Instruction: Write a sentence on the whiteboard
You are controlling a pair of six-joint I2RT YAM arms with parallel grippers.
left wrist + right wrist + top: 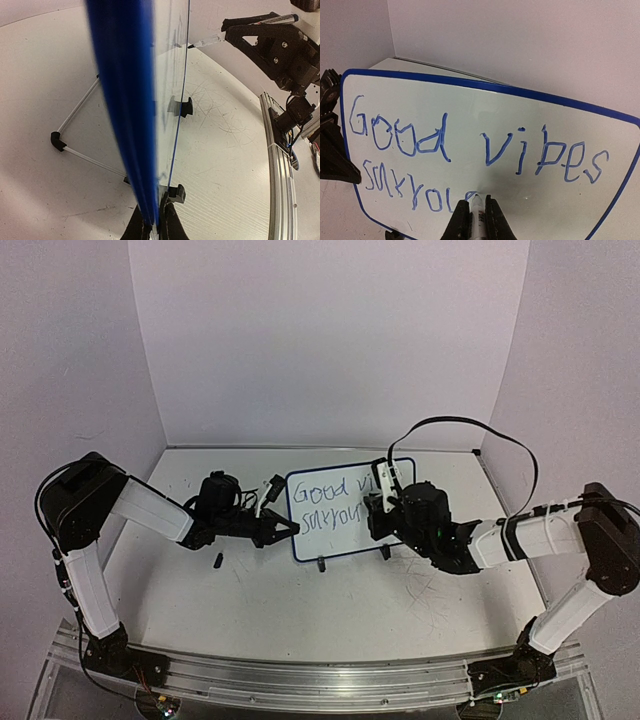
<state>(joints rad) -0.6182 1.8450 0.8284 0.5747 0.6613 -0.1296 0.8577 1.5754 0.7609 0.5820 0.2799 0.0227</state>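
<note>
The whiteboard (345, 540) stands upright on the table, blue-framed, on two black feet (185, 106). The sentence (488, 160) in blue marker reads "Good vibes" over a scrawled second line. My left gripper (290, 528) is shut on the board's left edge; in the left wrist view the blue frame (125, 100) runs up from between the jaws of the gripper (155, 229). My right gripper (476, 201) is shut on a marker (478, 212) whose tip touches the board at the end of the second line. In the top view the right gripper (378, 492) covers part of "vibes".
A small black piece, perhaps a cap (216, 560), lies on the table left of the board. The board's thin wire stand (75, 150) reaches back behind it. White walls enclose the table on three sides. An aluminium rail (320, 675) runs along the near edge.
</note>
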